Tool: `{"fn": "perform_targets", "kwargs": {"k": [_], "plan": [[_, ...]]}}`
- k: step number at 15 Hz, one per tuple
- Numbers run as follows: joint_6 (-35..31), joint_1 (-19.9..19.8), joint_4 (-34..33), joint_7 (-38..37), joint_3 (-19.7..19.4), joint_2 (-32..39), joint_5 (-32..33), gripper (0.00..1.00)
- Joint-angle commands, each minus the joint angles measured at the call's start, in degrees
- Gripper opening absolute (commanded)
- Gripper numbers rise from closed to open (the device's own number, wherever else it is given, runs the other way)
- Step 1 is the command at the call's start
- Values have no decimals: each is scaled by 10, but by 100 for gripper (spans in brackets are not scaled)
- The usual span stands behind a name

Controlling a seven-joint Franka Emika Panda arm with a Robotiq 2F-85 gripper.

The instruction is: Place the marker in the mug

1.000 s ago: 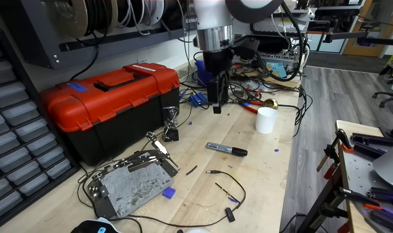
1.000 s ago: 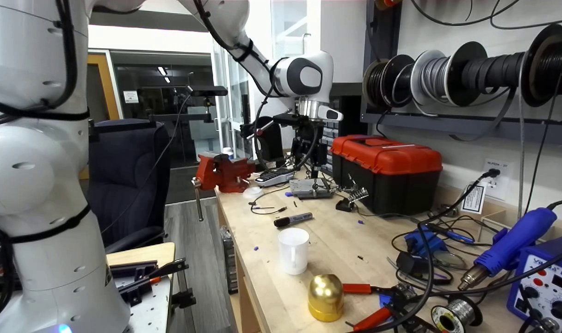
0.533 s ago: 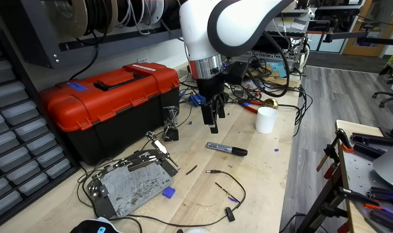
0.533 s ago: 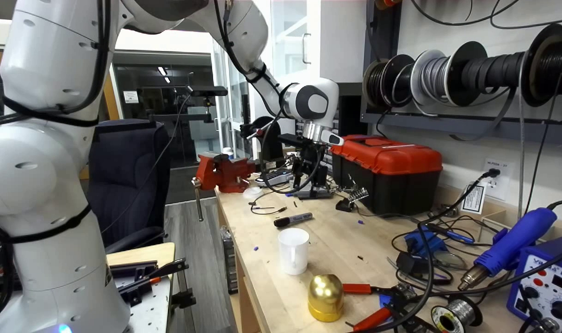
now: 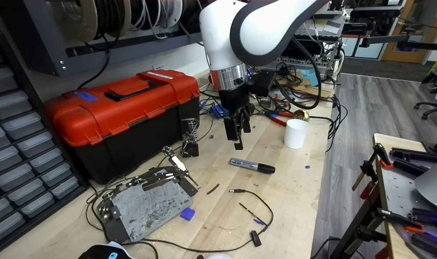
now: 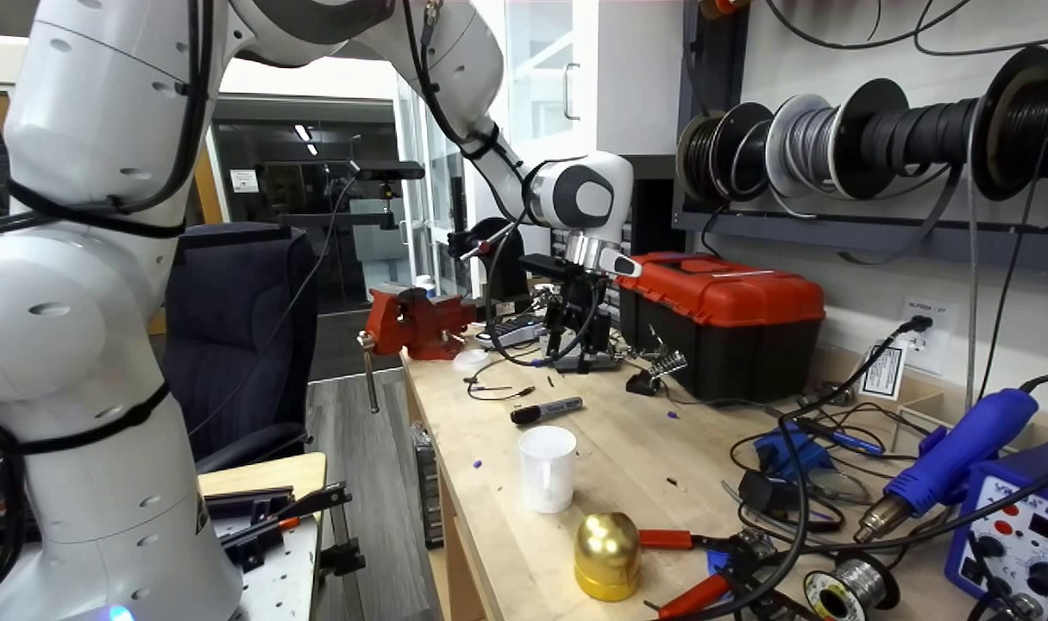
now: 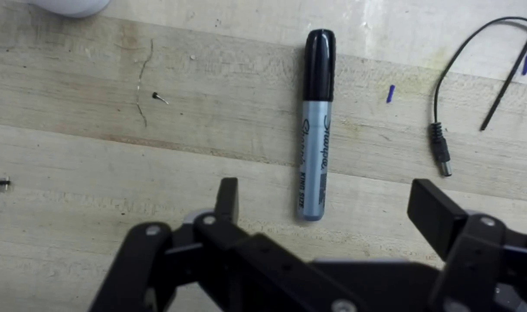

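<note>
The marker [image 5: 252,165] lies flat on the wooden bench; it has a grey barrel and a black cap. It also shows in an exterior view [image 6: 547,410] and in the wrist view [image 7: 316,143]. The white mug [image 5: 296,133] stands upright near the bench edge, with its handle visible in an exterior view [image 6: 547,470]. A bit of the mug shows at the top left of the wrist view [image 7: 74,5]. My gripper [image 7: 328,203] is open and empty, above the bench. In the wrist view the marker's grey end reaches between its spread fingers [image 7: 227,199], not touching them.
A red and black toolbox [image 5: 132,118] stands along the wall side. A helping-hands stand with a grey plate [image 5: 150,205] and a thin black cable [image 5: 270,212] lie nearby. A gold tip cleaner [image 6: 607,556] and red-handled pliers [image 6: 692,597] lie beyond the mug.
Over the last second my open gripper has come down towards the bench and closer to the marker. In the last half second it has moved only slightly lower. Marker and mug have not moved.
</note>
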State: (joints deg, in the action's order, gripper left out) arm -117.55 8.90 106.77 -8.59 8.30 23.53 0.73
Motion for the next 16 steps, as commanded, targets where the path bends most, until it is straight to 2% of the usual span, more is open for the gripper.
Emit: {"fn": "perform_targets", "kwargs": {"k": [1,9,16], "plan": [[9,12,-15,-2,-10,13,9,100],[-14,15,-17,12,-7,48,6,100],[-3,20,-54,28,-7,97,7,100]]}}
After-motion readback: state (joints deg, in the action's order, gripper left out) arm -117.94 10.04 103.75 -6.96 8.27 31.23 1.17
